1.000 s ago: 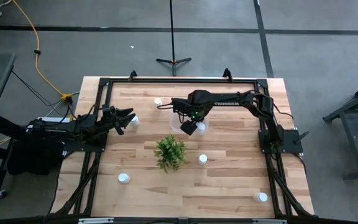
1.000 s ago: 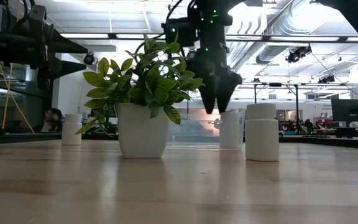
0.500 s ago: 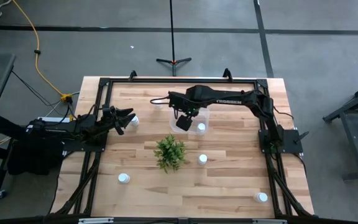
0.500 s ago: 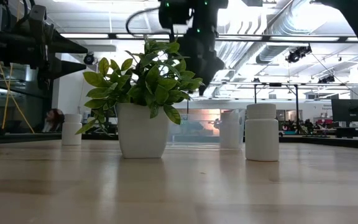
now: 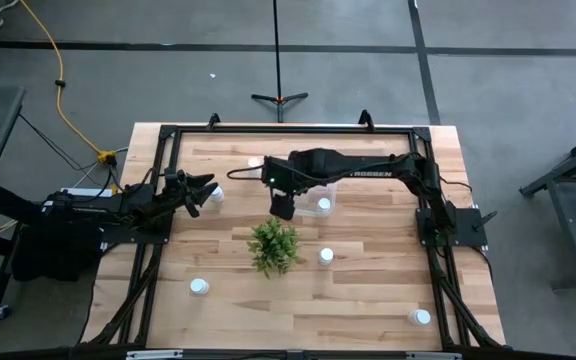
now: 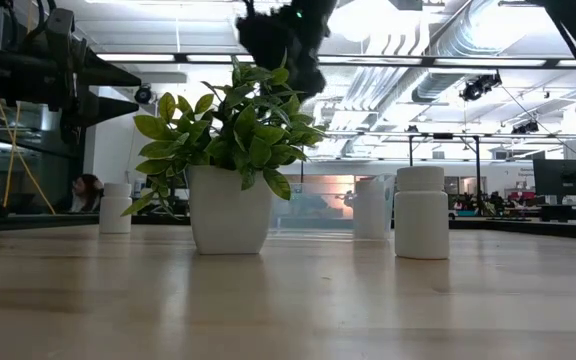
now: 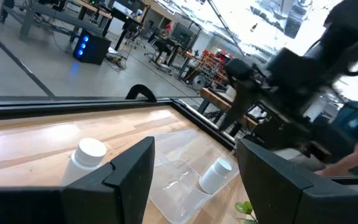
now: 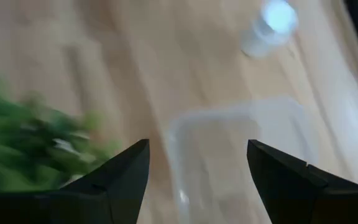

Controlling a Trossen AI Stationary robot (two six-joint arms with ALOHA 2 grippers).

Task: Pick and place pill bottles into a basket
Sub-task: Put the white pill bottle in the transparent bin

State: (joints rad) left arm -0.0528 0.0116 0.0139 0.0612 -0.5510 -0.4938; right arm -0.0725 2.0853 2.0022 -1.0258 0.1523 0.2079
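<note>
Pill bottles (image 5: 326, 256) scattered upright on surface (image 5: 368, 290), one already inside basket (image 5: 330, 187). Nearest to right tool (image 5: 281, 207), fingers apart and empty, above basket's plant-side edge; left tool (image 5: 205, 192) apart, waiting.

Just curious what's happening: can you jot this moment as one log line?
right end effector: open, empty, above basket edge | one pill bottle in basket | left end effector: open, waiting
</note>
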